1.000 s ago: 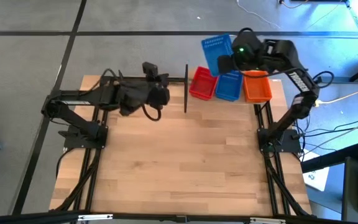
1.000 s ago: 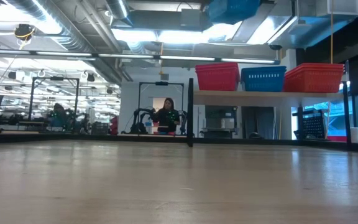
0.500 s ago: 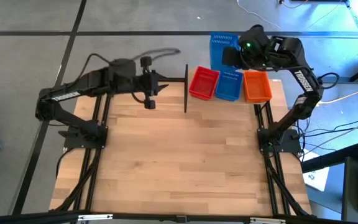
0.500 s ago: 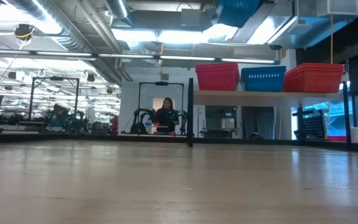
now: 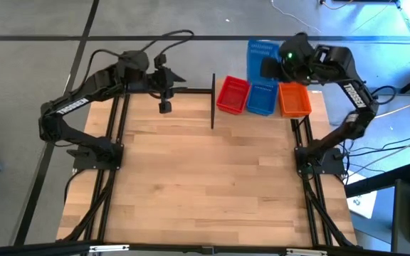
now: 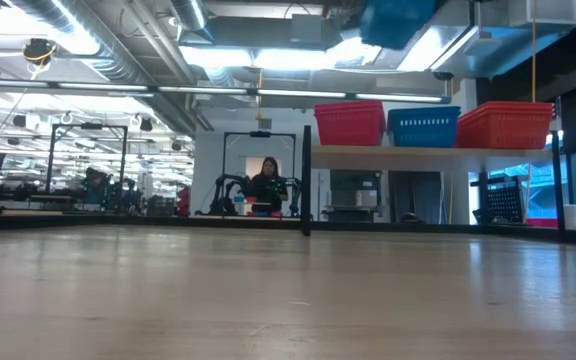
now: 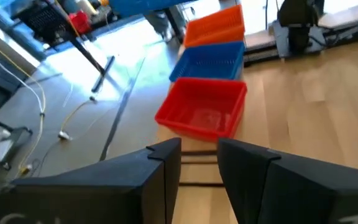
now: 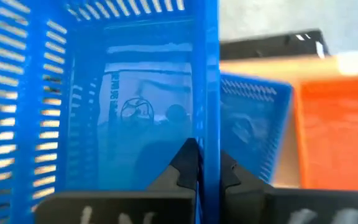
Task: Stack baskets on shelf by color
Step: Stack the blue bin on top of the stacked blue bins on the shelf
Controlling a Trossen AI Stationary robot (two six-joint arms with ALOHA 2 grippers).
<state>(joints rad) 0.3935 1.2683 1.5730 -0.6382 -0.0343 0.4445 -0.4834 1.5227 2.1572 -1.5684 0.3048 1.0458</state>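
Note:
A blue basket (image 5: 260,55) hangs in my right gripper (image 8: 207,167), above and just beyond the far side of the shelf (image 6: 428,150); in the low view it shows high up (image 6: 398,18). On the shelf stand a red, a blue and an orange basket (image 5: 294,98) side by side, resting on their bottoms. My left gripper (image 7: 199,163) is raised over the table's far left part, left of the shelf's black post (image 5: 213,99), empty, with a narrow gap between its fingers. My right gripper pinches one long side wall (image 8: 210,118) of the blue basket at its rim, one finger inside the basket and one outside. The basket is lifted clear, its open side facing the wrist camera.
The wooden tabletop (image 5: 205,185) stretches toward the near edge in front of the shelf. Cables lie on the floor beyond the table's far edge. A person (image 6: 268,185) stands far off in the room behind.
My right gripper has carried the blue basket a little toward the table's right and turned it from skewed to square with the shelf. My left arm has risen from its folded pose and stretched out, its gripper staying at about the same height, left of the shelf's post.

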